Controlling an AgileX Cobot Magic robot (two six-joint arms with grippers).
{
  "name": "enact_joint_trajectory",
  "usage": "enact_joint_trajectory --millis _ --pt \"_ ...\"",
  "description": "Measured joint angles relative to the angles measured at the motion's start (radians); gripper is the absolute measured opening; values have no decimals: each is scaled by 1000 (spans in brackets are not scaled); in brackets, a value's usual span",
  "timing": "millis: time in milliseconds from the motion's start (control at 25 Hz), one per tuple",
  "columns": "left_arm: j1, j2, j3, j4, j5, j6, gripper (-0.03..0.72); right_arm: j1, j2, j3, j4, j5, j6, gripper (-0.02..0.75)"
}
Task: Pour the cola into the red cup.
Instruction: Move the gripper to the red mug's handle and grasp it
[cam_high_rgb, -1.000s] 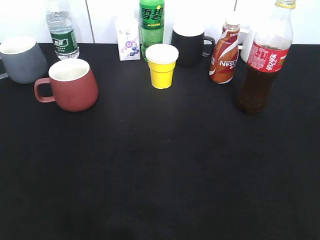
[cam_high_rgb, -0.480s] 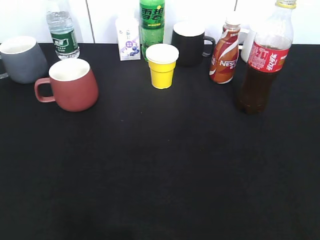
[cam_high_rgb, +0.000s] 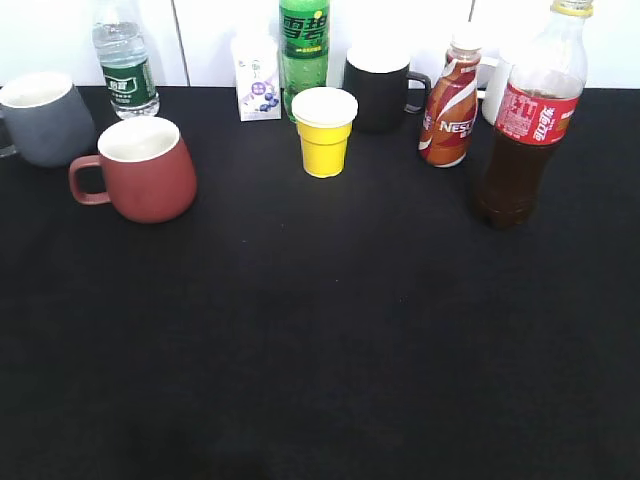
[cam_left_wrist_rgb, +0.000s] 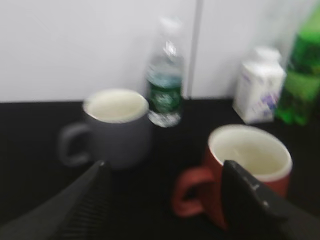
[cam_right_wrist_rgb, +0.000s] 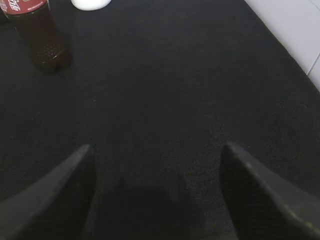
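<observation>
Scanning from the left of the exterior view, a grey mug (cam_high_rgb: 42, 118) sits at the far edge of the black surface (cam_high_rgb: 320, 340), with a water bottle (cam_high_rgb: 124, 62) behind it against the white wall. Just in front stands the red cup (cam_high_rgb: 140, 168), upright, handle turned left, its white inside looking empty and its mouth clear of neighbours, which should leave room for pouring from above. The left wrist view is blurred, yet it shows the left end effector (cam_left_wrist_rgb: 165, 200) with its jaws spread apart and holding nothing, aimed toward the red cup and apparently short of it.

Toward the middle, a small milk carton (cam_high_rgb: 257, 78), a green soda bottle (cam_high_rgb: 304, 50), a yellow cup (cam_high_rgb: 324, 130) and a black mug (cam_high_rgb: 380, 88) line the back. Right of them stands a Nescafe bottle (cam_high_rgb: 450, 100).

At the far right, well apart from the red cup, the cola (cam_high_rgb: 525, 130) stands upright, cap on, untouched. The right end effector (cam_right_wrist_rgb: 155, 195) is likewise spread open and empty over bare cloth, with the bottle's base ahead at its upper left, while gripping the red cup with the left one appears to be the first step.
</observation>
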Motion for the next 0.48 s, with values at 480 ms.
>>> enact_joint_trajectory --millis 480 --pt "-28 567 -95 12 -375 -7 461 0 0 0 1 0 0 585"
